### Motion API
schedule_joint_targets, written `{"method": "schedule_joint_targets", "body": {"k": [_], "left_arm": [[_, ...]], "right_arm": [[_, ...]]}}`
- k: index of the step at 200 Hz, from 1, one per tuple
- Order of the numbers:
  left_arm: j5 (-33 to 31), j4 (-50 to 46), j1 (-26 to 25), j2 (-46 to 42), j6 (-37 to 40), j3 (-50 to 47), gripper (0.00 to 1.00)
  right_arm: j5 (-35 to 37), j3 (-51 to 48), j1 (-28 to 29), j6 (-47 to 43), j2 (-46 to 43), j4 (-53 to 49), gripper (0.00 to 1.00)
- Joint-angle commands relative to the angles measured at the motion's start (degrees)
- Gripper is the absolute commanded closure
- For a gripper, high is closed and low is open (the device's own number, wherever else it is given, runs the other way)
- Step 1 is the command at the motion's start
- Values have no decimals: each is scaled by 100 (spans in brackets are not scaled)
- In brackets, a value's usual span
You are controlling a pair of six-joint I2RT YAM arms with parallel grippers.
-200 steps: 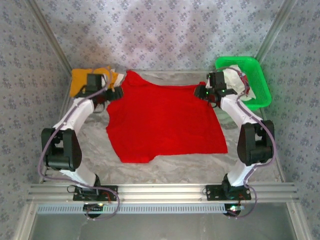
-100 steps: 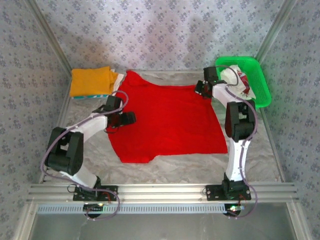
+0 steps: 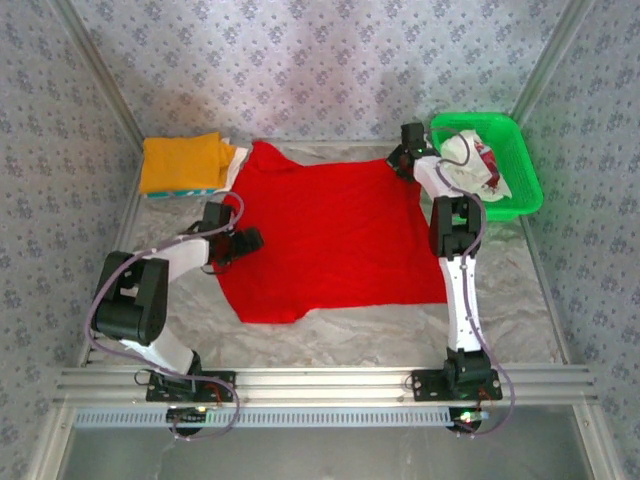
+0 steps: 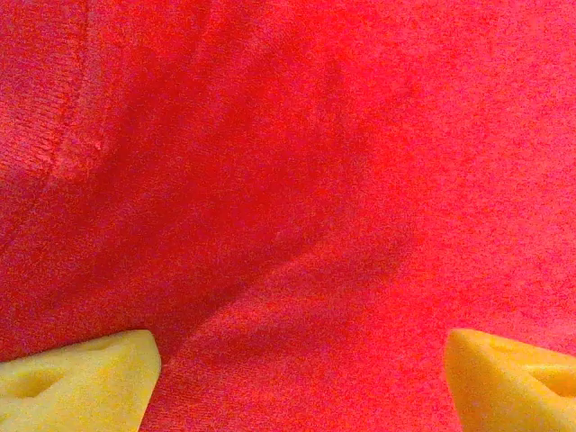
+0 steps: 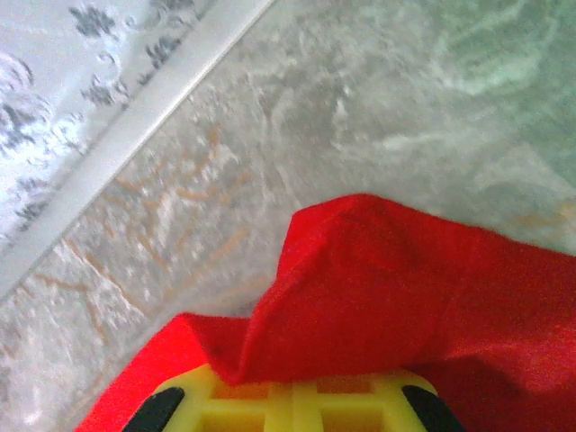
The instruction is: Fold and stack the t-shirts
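Note:
A bright red t-shirt (image 3: 330, 235) lies spread flat over the middle of the table. My left gripper (image 3: 246, 240) hovers over its left edge. In the left wrist view its yellow fingertips (image 4: 81, 382) stand far apart and open, with only red cloth (image 4: 297, 180) beneath them. My right gripper (image 3: 404, 160) is at the shirt's back right corner, shut on a raised fold of red cloth (image 5: 378, 288) that bunches over the yellow jaws (image 5: 292, 400). A folded orange-yellow t-shirt (image 3: 180, 162) tops a small stack at the back left. A white t-shirt with red marks (image 3: 472, 160) lies in the basket.
The green mesh basket (image 3: 525, 190) stands at the back right, close to the right gripper. Metal frame posts and patterned walls enclose the marbled table (image 3: 330, 335). A strip of bare table runs along the front of the red shirt.
My left gripper has moved from beside the orange stack forward onto the red shirt's left edge. My right gripper has shut on the shirt's back right corner and shifted toward the back.

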Motion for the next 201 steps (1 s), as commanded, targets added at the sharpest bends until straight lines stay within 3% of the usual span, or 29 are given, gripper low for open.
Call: {"method": "schedule_joint_targets", "body": {"k": [1, 30, 52, 86, 125, 165, 201], "left_arm": [[3, -332, 180, 33, -16, -266, 16], [5, -452, 249, -211, 132, -236, 15], [-200, -981, 190, -809, 215, -56, 15], [-588, -2135, 116, -2192, -30, -318, 16], [-227, -3153, 83, -3404, -612, -928, 16], [349, -3656, -57, -3632, -1000, -1287, 17], [418, -2890, -794, -3213, -1042, -1402, 15]], "right_arm": [[262, 466, -164, 479, 271, 41, 93], [-34, 880, -248, 268, 194, 63, 95], [-427, 535, -99, -252, -593, -6, 95], [-808, -2317, 369, -1260, -3155, 534, 89], [50, -6013, 798, -1710, -5900, 568, 80], [-150, -7732, 617, -1779, -7062, -305, 76], [-32, -8773, 478, -1571, -7957, -272, 75]]}}
